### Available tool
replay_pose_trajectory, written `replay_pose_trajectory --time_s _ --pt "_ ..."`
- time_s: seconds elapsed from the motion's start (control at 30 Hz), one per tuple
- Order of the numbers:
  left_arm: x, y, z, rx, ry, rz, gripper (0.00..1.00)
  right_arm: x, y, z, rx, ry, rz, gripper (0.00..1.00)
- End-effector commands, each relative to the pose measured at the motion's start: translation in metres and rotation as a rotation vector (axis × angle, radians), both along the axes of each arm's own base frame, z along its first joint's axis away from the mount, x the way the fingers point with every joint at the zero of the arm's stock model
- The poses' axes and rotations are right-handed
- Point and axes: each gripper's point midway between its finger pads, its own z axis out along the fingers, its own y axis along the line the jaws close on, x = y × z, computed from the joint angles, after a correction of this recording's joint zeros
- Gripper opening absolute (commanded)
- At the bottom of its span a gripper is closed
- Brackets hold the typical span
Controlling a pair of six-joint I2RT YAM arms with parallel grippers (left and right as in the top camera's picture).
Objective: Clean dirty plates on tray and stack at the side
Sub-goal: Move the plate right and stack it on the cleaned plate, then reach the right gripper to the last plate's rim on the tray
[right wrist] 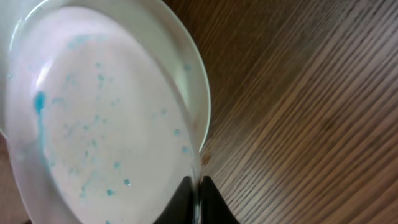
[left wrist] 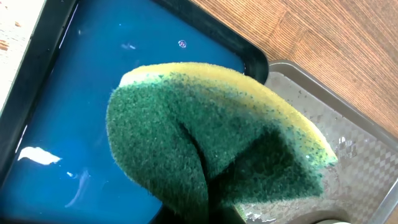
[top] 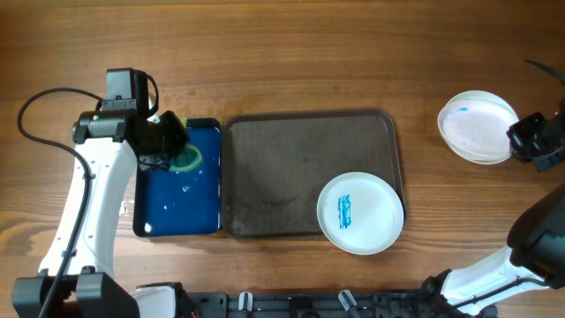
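Observation:
A white plate with a blue scribble lies at the front right corner of the dark grey-brown tray. A second white plate with blue specks and smears is off the tray at the far right; my right gripper is shut on its rim, as the right wrist view shows on the plate. My left gripper is shut on a green and yellow sponge, held over the blue tray. A third plate is under the one in my right gripper.
The small glossy blue tray holds water and sits against the big tray's left side. The big tray's wet corner shows in the left wrist view. Wooden table all around. A rail runs along the front edge.

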Motion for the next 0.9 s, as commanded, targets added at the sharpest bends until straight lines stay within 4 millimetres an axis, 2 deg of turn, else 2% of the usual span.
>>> replay_pose_trajectory --time_s 0.0,0.03,0.1,0.13,0.23,0.33,0.47,0.5,0.67,0.77,0.87 --pt "0.004 0.000 0.005 0.016 -0.017 -0.021 0.04 0.006 0.006 0.007 0.015 -0.043 0.018 0.27" --pt "0.004 0.000 0.005 0.016 -0.017 -0.021 0.04 0.006 0.006 0.007 0.016 -0.043 0.018 0.29" --pt "0.004 0.000 0.005 0.016 -0.017 -0.021 0.04 0.007 0.007 0.008 0.024 -0.052 0.020 0.41" --pt "0.004 0.000 0.005 0.016 -0.017 -0.021 0.04 0.010 0.010 0.008 0.038 -0.068 0.032 0.50" --pt "0.004 0.000 0.005 0.016 -0.017 -0.021 0.04 0.023 0.025 0.014 0.110 -0.141 0.111 0.50" --pt "0.005 0.000 0.005 0.016 -0.017 -0.021 0.04 0.037 0.050 0.027 0.170 -0.201 0.238 0.50" --pt "0.005 0.002 0.005 0.024 -0.017 -0.020 0.04 0.047 0.092 0.051 0.176 -0.227 0.376 0.50" --pt "0.005 0.001 0.005 0.027 -0.018 -0.029 0.04 0.046 0.109 0.058 0.164 -0.219 0.421 0.47" --pt "0.004 0.001 0.004 0.031 -0.016 -0.043 0.04 0.028 0.169 0.091 0.038 -0.165 0.612 0.36" --pt "0.004 0.001 0.004 0.031 -0.017 -0.043 0.04 0.009 0.206 0.115 0.001 -0.173 0.654 0.38" --pt "0.004 0.001 0.004 0.031 -0.017 -0.044 0.04 -0.019 0.227 0.124 0.004 -0.122 0.632 0.40"
